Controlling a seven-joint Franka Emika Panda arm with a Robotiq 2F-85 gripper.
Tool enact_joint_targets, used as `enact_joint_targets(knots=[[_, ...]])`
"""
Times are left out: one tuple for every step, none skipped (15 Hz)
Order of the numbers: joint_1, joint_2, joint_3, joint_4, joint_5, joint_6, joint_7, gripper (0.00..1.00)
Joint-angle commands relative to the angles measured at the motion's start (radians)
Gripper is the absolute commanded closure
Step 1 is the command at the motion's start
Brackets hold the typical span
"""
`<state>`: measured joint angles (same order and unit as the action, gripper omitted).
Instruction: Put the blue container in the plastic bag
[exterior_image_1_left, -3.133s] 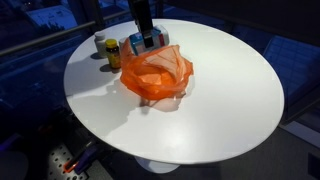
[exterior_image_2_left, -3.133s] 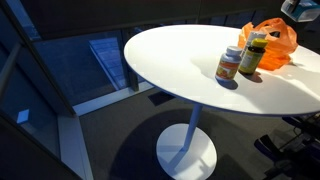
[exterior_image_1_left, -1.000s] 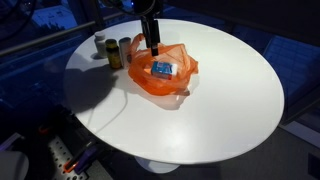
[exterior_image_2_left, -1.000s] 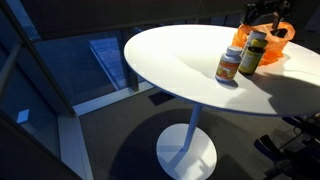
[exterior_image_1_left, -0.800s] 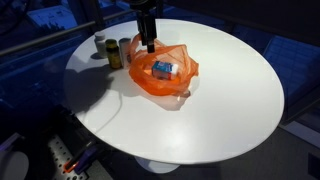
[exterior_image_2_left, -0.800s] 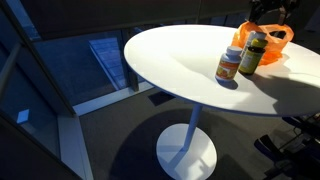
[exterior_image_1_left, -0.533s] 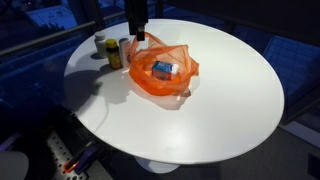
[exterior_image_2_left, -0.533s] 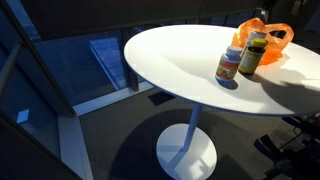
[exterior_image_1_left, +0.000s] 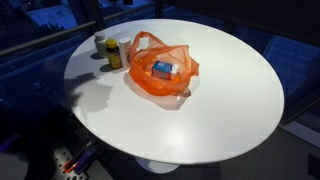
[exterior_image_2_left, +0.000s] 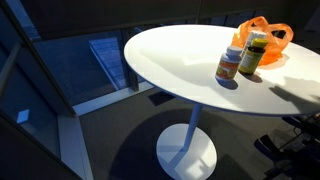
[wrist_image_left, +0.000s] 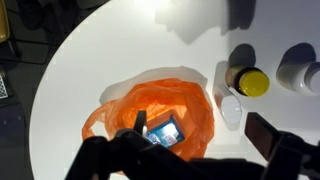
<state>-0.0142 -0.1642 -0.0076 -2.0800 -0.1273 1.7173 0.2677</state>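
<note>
Lifted out of both exterior views since half a second ago, away from a round white table (exterior_image_1_left: 230, 110) in a dark room. Left to right at upper left: three bottles (exterior_image_1_left: 113, 52), then orange plastic bag (exterior_image_1_left: 150, 82) with blue container (exterior_image_1_left: 163, 69) inside. Wrist view: gripper (wrist_image_left: 205, 150) spread wide, empty, along the bottom edge, with the container close by the lower-left finger.

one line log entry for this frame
stage: placed | blue container: inside orange plastic bag | gripper: open, empty, above bag | yellow-lid bottle, two white-lid bottles: upright beside bag
</note>
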Motion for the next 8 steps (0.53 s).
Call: enact_joint_targets(knots=[[0.003,-0.041,-0.001,0.035,0.045,-0.030,-0.110,0.00],[0.003,-0.047,0.000,0.036,0.048,-0.025,-0.122,0.00],[-0.004,-0.033,0.006,0.017,0.026,-0.004,-0.078,0.00],[-0.004,-0.039,0.006,0.016,0.026,-0.002,-0.081,0.00],[-0.004,-0.038,0.006,0.016,0.026,-0.004,-0.081,0.00],[-0.004,-0.037,0.006,0.014,0.026,-0.003,-0.081,0.00],[-0.004,-0.034,0.006,0.013,0.026,-0.003,-0.081,0.00],[-0.004,-0.031,0.006,0.013,0.026,-0.003,-0.081,0.00]])
